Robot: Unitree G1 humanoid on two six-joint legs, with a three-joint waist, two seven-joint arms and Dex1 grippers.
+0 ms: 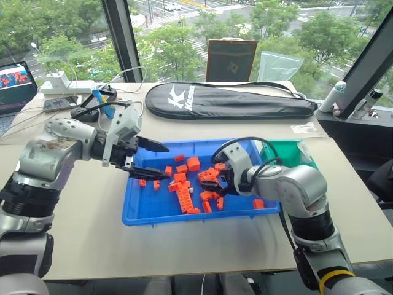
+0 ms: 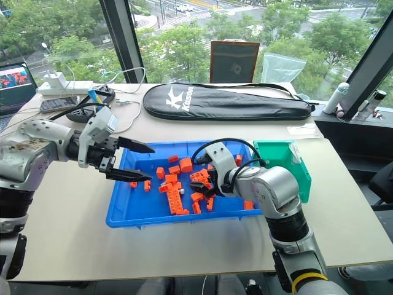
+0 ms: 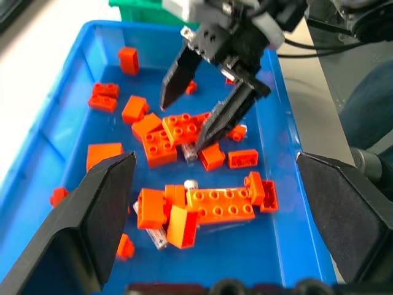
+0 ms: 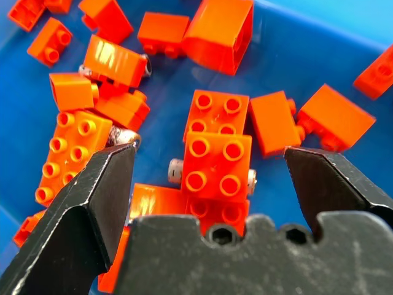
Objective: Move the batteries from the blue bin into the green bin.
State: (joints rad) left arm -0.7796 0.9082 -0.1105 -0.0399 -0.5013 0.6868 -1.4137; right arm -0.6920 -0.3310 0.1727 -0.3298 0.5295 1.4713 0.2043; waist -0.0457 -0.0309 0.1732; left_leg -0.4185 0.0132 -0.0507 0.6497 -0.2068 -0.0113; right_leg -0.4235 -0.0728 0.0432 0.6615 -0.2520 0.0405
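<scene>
On the bench, my right claw [image 1: 212, 184] hangs wide open and empty in the blue bin [image 1: 138, 212] over a brick-covered battery [image 4: 176, 170]; next, close on it.

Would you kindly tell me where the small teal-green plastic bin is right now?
In the right eye view, the small teal-green plastic bin stands on the beige table, on the robot's right, against the right end of the shallow bright-blue plastic tray.

Orange bricks [image 4: 218, 153] atop battery [image 4: 177, 171]
</scene>
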